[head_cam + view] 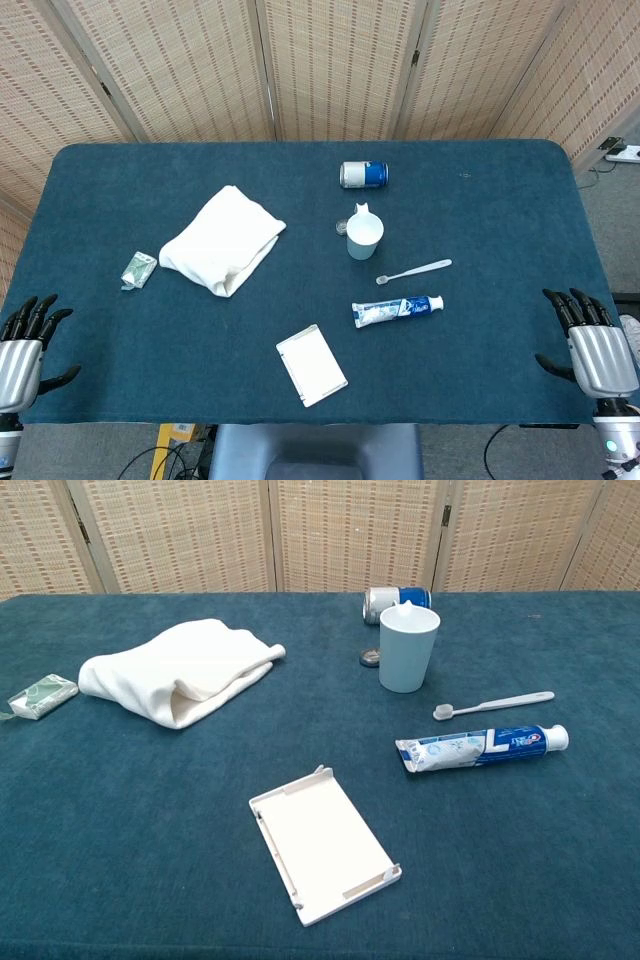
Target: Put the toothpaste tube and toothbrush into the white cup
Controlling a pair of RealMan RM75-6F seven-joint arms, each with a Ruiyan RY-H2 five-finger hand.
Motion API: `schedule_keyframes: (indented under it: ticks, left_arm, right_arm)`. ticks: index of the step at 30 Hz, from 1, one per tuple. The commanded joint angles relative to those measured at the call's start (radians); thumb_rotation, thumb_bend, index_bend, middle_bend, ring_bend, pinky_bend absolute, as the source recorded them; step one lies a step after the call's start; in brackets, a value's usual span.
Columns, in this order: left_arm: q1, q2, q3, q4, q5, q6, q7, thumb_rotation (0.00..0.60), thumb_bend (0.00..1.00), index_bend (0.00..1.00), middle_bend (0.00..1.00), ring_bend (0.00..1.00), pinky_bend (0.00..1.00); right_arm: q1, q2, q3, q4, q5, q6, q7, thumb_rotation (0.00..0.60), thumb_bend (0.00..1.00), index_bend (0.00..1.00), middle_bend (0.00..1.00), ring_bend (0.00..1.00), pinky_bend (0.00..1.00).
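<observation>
Nothing has been picked up yet, so the task looks to be at its very start. The white cup stands upright a little past the middle of the table, with the toothbrush lying flat on the cloth at about 4 o'clock from it, head toward the cup. The toothpaste tube lies just beyond the brush in the same direction, nearer the robot, cap pointing to 3 o'clock. Brush and tube are near each other but do not touch.

Both hands sit at the near table edge, well apart from everything. The left hand is at 8 o'clock from the cup, the right hand at 4 o'clock; each holds nothing, fingers spread and pointing away from the robot.

The right hand is the closer one to both items, so a reach toward 10 o'clock to the tube or brush seems the likely first move. The brush is thin and flat on the cloth, so pinching it will need care.

A can lies on its side at 12 o'clock from the cup; a folded towel, a small packet and a white lid lie off to the left
</observation>
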Motion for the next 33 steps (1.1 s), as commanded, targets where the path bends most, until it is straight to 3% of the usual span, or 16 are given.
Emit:
schedule_keyframes:
  ticks: [1, 13, 19, 25, 33]
  left_arm:
    - [-0.001, -0.001, -0.003, -0.003, -0.009, -0.002, 0.01, 0.6, 0.17, 0.25, 0.11, 0.03, 0.16]
    - [0.007, -0.004, -0.002, -0.005, -0.007, 0.013, 0.014, 0.6, 0.17, 0.25, 0.11, 0.03, 0.16]
    - [0.006, -0.004, -0.002, -0.009, -0.001, 0.014, 0.013, 0.6, 0.17, 0.25, 0.11, 0.03, 0.16]
    - [0.012, -0.005, -0.001, -0.01, 0.007, 0.028, 0.007, 0.6, 0.17, 0.25, 0.11, 0.03, 0.16]
    - [0.034, -0.006, 0.001, -0.017, -0.004, 0.053, 0.01, 0.6, 0.17, 0.26, 0.11, 0.03, 0.16]
  right_arm:
    - [0.0, -0.001, 0.0, 0.001, 0.0, 0.0, 0.002, 0.6, 0.0, 0.12, 0.21, 0.13, 0.17]
    - [0.002, 0.0, -0.002, 0.005, -0.016, 0.003, 0.015, 0.6, 0.0, 0.12, 0.24, 0.16, 0.19]
    - [0.055, 0.025, 0.001, -0.025, -0.079, -0.038, -0.012, 0.6, 0.02, 0.12, 0.3, 0.18, 0.21]
    - [0.143, 0.018, 0.025, -0.055, -0.102, -0.132, -0.082, 0.6, 0.03, 0.16, 0.31, 0.18, 0.22]
    - [0.298, -0.083, 0.061, -0.041, -0.039, -0.35, -0.225, 0.6, 0.03, 0.2, 0.28, 0.18, 0.22]
